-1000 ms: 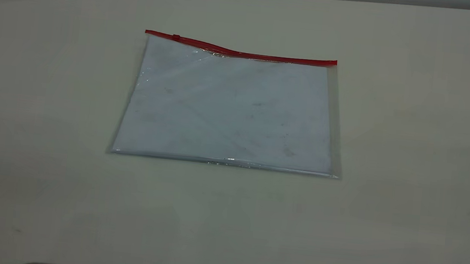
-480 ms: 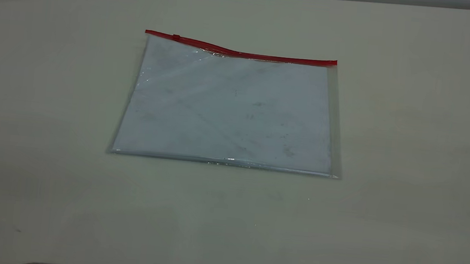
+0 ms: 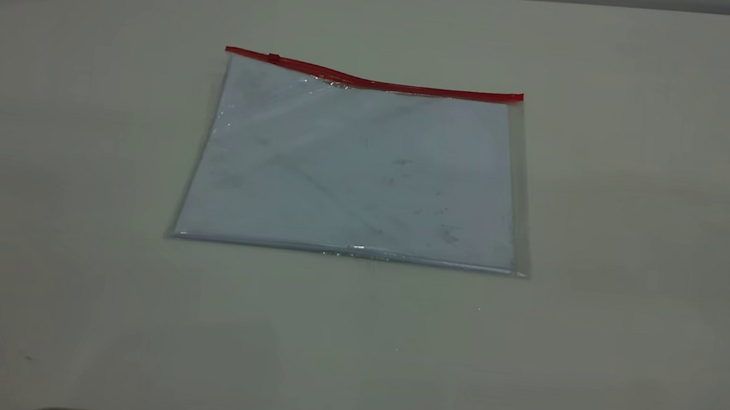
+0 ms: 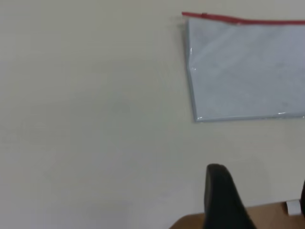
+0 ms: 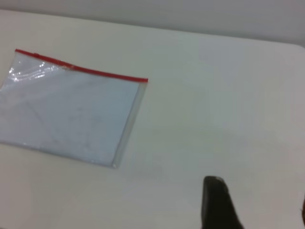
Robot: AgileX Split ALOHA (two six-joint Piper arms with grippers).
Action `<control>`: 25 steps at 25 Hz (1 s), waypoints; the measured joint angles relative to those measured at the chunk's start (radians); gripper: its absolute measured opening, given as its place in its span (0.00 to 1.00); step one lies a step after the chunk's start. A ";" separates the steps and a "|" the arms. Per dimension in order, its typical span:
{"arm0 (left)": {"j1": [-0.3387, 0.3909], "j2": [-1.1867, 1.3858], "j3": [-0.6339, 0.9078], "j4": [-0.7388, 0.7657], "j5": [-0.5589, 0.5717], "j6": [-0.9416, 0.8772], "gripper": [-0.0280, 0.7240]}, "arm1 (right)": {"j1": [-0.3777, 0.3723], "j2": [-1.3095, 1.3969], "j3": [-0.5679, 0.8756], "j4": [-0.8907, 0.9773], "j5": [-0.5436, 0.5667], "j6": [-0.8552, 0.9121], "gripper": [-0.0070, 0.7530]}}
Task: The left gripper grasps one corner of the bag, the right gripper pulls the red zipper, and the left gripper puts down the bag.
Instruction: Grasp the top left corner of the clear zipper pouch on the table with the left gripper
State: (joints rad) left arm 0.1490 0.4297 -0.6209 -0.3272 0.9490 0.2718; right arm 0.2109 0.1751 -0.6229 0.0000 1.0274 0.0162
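The bag (image 3: 358,167) lies flat near the middle of the table (image 3: 634,258), a little toward the far edge, with a smudged white sheet (image 3: 354,177) inside; no writing or label can be read on it. The red zipper (image 3: 376,84) runs along its far long edge, its slider tab (image 3: 274,57) close to the far-left corner of the bag (image 3: 231,53). Nothing touches the bag. The left gripper (image 4: 259,200) and the right gripper (image 5: 259,202) hang over bare table well short of it — each with its jaws spread apart.
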 joint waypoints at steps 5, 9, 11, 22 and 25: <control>0.000 0.293 -0.135 -0.057 -0.108 0.053 0.75 | 0.000 0.257 -0.068 0.000 -0.087 0.007 0.74; 0.000 0.519 -0.233 -0.138 -0.158 0.129 0.80 | 0.000 0.455 -0.096 0.008 -0.129 0.013 0.76; 0.000 0.643 -0.292 -0.187 -0.170 0.181 0.80 | 0.000 0.543 -0.109 0.019 -0.145 0.016 0.76; -0.002 1.221 -0.565 -0.478 -0.263 0.549 0.80 | 0.000 0.896 -0.179 0.053 -0.334 0.017 0.76; -0.016 1.353 -0.627 -0.530 -0.270 0.642 0.80 | 0.000 0.962 -0.201 0.052 -0.374 0.013 0.76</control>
State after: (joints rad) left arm 0.1327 1.7824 -1.2482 -0.8569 0.6790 0.9138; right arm 0.2109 1.1367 -0.8244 0.0523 0.6535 0.0288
